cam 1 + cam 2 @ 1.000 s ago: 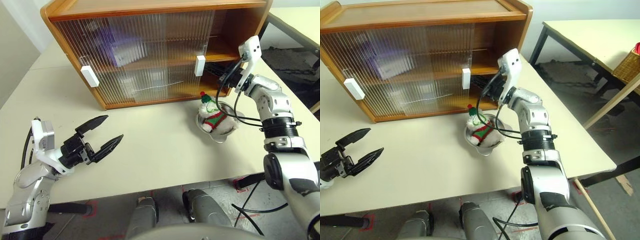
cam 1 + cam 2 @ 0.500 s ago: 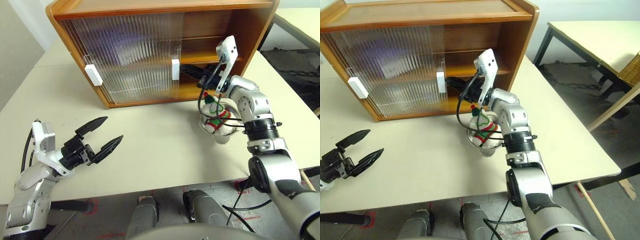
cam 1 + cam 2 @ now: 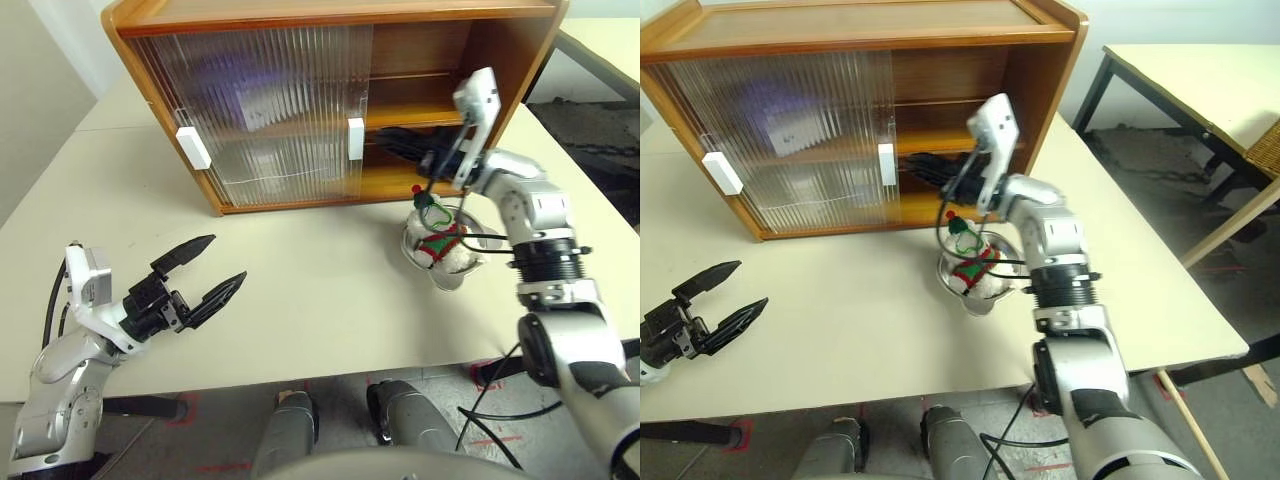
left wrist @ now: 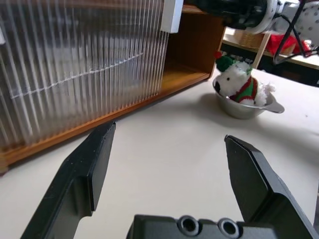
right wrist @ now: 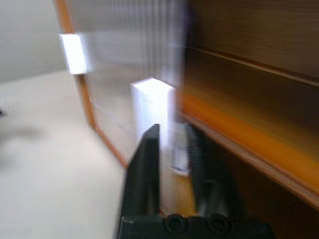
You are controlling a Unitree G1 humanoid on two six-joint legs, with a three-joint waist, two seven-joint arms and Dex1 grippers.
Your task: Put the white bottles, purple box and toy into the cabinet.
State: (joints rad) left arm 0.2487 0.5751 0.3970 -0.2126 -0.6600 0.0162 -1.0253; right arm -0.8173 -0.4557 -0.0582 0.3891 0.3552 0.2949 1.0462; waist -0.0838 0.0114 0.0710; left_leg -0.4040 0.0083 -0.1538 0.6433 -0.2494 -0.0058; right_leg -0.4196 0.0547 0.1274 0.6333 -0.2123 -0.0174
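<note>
Cream table (image 3: 330, 300), second table (image 3: 1200, 75) beside, wicker basket (image 3: 1265, 150), grey floor (image 3: 1150, 165)

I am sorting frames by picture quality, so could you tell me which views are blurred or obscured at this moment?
Right wrist view: streaked by motion blur, the cabinet and its white handle smeared. Left wrist view: sharp on the toy in its metal bowl, the near fingers soft. Head views: fairly clear apart from the motion-blurred right arm and gripper, though the ribbed door reduces what is behind it to a purple haze.
</note>
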